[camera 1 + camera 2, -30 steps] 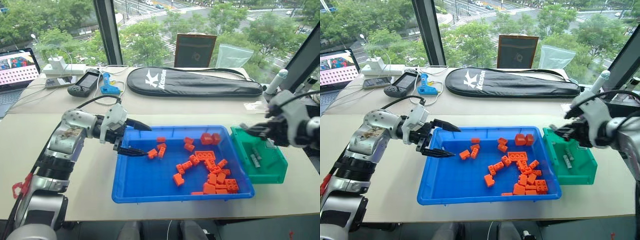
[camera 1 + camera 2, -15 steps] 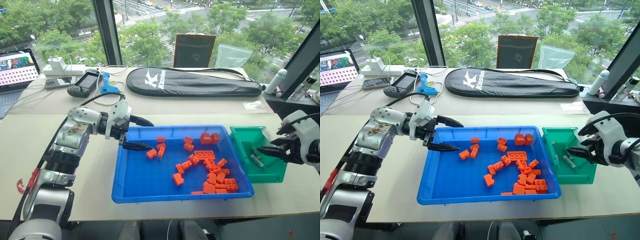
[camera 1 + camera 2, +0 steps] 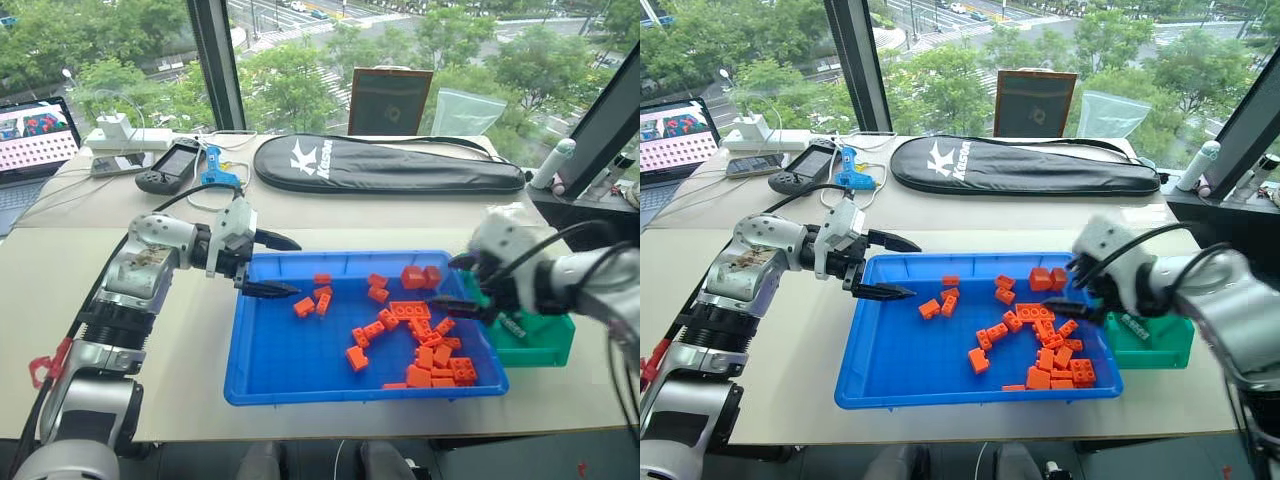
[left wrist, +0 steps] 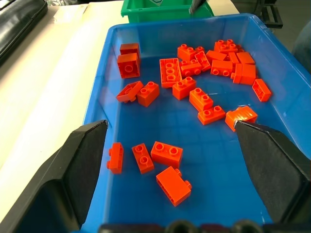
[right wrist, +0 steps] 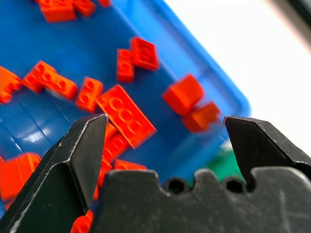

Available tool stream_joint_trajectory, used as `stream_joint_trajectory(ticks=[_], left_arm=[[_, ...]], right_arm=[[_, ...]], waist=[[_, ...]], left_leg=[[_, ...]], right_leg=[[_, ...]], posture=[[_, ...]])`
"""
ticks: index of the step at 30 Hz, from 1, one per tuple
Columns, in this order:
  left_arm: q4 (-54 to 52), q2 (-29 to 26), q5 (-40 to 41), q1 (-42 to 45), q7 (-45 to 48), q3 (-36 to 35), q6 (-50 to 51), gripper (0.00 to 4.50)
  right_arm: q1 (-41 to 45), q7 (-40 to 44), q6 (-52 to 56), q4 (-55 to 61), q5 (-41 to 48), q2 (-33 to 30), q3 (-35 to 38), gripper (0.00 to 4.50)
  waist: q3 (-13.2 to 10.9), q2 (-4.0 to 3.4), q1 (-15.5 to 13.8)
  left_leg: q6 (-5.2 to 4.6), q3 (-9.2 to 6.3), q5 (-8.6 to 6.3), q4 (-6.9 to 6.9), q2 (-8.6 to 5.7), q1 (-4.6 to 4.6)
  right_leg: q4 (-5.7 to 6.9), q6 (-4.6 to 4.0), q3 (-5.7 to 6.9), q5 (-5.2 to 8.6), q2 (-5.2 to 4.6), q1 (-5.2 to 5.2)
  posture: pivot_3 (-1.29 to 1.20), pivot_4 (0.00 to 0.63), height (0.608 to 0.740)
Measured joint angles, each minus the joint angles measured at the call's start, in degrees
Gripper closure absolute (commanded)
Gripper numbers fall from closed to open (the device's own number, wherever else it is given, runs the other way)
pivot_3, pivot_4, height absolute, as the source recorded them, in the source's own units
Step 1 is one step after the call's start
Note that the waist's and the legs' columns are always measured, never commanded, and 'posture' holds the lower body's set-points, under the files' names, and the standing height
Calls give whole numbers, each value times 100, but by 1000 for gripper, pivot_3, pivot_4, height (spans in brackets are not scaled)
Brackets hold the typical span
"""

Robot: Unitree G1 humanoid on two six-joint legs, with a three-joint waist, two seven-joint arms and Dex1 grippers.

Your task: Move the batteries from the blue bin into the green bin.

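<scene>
Two black-fingered grippers hang over the blue bin [image 3: 290, 375], which lies across the lower middle of the left eye view on a pale table [image 3: 60, 300]. At the bin's left rim, centre-left of the frame, the left gripper [image 3: 272, 266] has its fingers spread apart and grasps nothing, its tips above bare blue floor just left of a few orange bricks [image 3: 415, 340]; most of the bricks lie scattered toward the bin's right half. Over that right side, centre-right of the frame, the right gripper [image 3: 452, 284] is likewise released, jaws wide and empty, tips above the brick pile. Just beside the blue bin's right end stands the green bin [image 3: 545, 335], partly hidden behind the right arm, and one of the batteries [image 3: 513, 323] shows inside it as a slim grey cylinder; I cannot make out any battery among the bricks
</scene>
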State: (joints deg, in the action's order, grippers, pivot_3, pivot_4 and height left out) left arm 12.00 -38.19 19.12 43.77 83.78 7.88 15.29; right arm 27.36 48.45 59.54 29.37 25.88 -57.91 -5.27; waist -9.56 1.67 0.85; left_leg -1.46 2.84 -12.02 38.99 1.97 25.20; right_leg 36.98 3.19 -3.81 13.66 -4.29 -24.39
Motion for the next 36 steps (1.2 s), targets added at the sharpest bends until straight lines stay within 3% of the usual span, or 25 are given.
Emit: stream_joint_trajectory(ticks=[5,10,12,16,21,36], left_arm=[[-76,-7,24,-23,-89,-15,49,0],[-273,-44,49,-40,-348,-29,419,0],[-482,-48,50,-207,-568,-120,466,0],[-670,-3,61,-545,-1007,-347,445,0],[-784,43,360,-661,-1519,-825,870,0],[-872,275,801,-637,-2062,-1076,1327,0]], right_arm=[[253,-152,59,-35,-172,155,-546,35],[379,-127,150,-8,35,569,-498,35],[217,-29,31,97,330,793,-155,35],[-300,17,-268,19,1139,1340,1478,35],[-914,29,-491,-100,1626,1366,2986,35],[-1521,-293,-660,-22,1832,1101,3350,35]], waist=[[0,0,-26],[0,0,-13],[0,0,-10],[-1,1,-31],[0,2,-64],[0,2,-4]], left_leg=[[0,2,0,4,-4,4],[0,-5,0,2,0,3],[0,-6,0,0,0,3],[0,-11,0,3,-4,3],[0,-12,0,6,-3,0],[0,-12,0,5,-3,-8]], right_leg=[[-1,1,1,0,-6,0],[2,1,3,0,1,0],[2,1,3,0,0,0],[0,3,7,-1,-4,8],[0,4,9,-2,-4,14],[4,4,6,-2,0,15]], posture=[[0,150,734],[0,150,734],[0,150,734],[0,150,734],[0,150,734],[0,150,734]])
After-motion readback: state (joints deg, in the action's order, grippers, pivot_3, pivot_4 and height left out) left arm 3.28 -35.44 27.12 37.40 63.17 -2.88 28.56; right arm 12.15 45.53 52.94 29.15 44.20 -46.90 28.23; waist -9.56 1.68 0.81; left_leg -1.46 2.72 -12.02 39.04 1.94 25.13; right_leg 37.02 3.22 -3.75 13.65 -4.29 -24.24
